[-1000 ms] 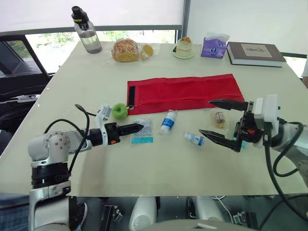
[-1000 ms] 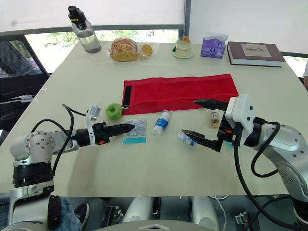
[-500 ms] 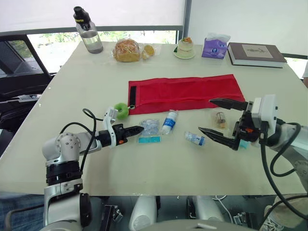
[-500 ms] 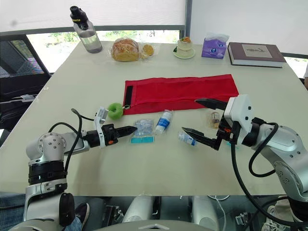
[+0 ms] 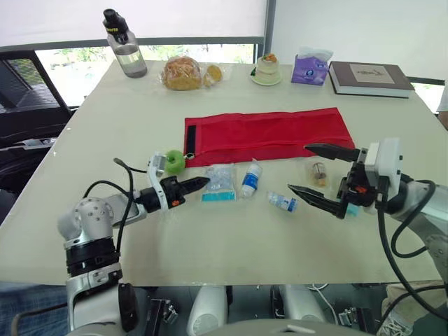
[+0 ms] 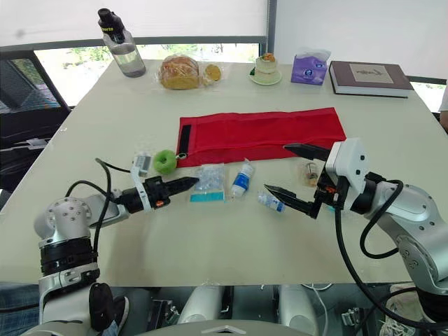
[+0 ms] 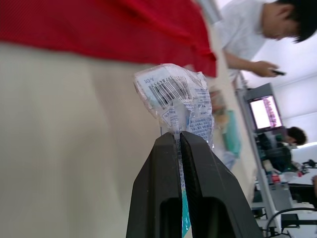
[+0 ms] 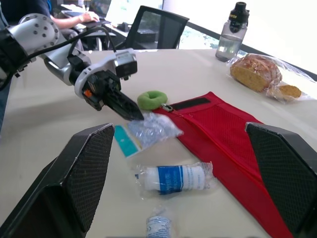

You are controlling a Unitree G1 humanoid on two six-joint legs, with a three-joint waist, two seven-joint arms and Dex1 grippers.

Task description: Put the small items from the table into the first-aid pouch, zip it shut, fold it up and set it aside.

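Left gripper [image 5: 203,183]: closed, clamped on the edge of a clear packet [image 7: 173,96]; the barcode label on the packet is seen above the fingertips in the left wrist view.
Right gripper [image 5: 297,168]: held wide apart above the table [image 5: 210,245], nothing between its fingers.
Teal strip [image 5: 213,197]: the near end of the clear packet itself.
Small bottle [image 5: 283,201]: laid on its side just beside the lower finger of the right gripper.
Wrapped roll [image 5: 250,178]: laid between the clear packet and the small bottle, near the pouch's near edge.
Small jar [image 5: 320,172]: seen between the 2 spread fingers of the right gripper, on the table.
Green round item [image 5: 174,162]: placed at the pouch's left end, beside the zip pull.
Red pouch [image 5: 269,133]: spread flat and unfolded at mid-table, beyond the small items; none of them is seen inside it.
Far edge: a water bottle [image 5: 124,43], bagged bread [image 5: 183,72], a cup on a saucer [image 5: 267,68], a purple tissue pack [image 5: 311,68] and a book [image 5: 371,77] are lined up from left to right.
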